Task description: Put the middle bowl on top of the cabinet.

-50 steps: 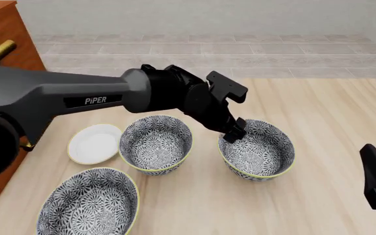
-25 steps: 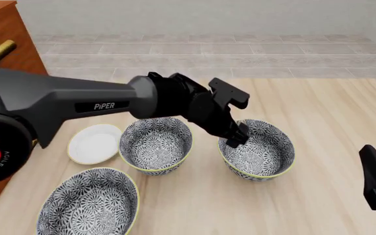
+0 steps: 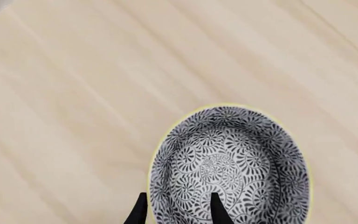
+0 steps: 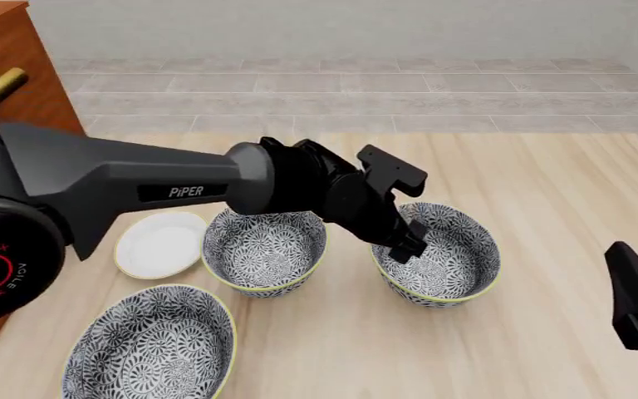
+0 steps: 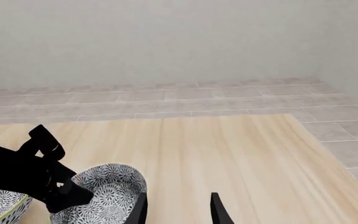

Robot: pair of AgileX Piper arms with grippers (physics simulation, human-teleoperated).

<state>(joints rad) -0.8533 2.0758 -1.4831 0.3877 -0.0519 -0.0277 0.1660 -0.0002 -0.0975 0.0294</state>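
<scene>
**Plainly, the left hand is at the wrong-looking bowl: handling notes**

Left wrist view: the left hand is spread wide. One dark fingertip is inside a deep round grey-and-white floral bowl with a yellow-green rim, and the other is outside its wall. The rim sits in the gap, not yet pinched. Pale wooden bench lies all around.

Front view: three such bowls stand on the bench. I take the middle bowl to be the one at the centre of the scene. It has the small plain white plate at its 9 o'clock and a near floral bowl at its 7 o'clock. The left hand reaches past it to the bowl at its 3 o'clock, the one seen from the wrist. The tall reddish-brown wooden cabinet with its brass handle stands at 10 o'clock, and the middle bowl is well apart from its top.

Right wrist view: the right hand is also spread wide and holds nothing, hovering beside the right-hand bowl.

Handling, as judgement: the bowl looks stiff, glazed and slippery, moderately heavy and breakable. Its thin rim is the only hold, one finger inside and one outside. Held there it will hang tilted, so grip firmly and lift slowly.
</scene>
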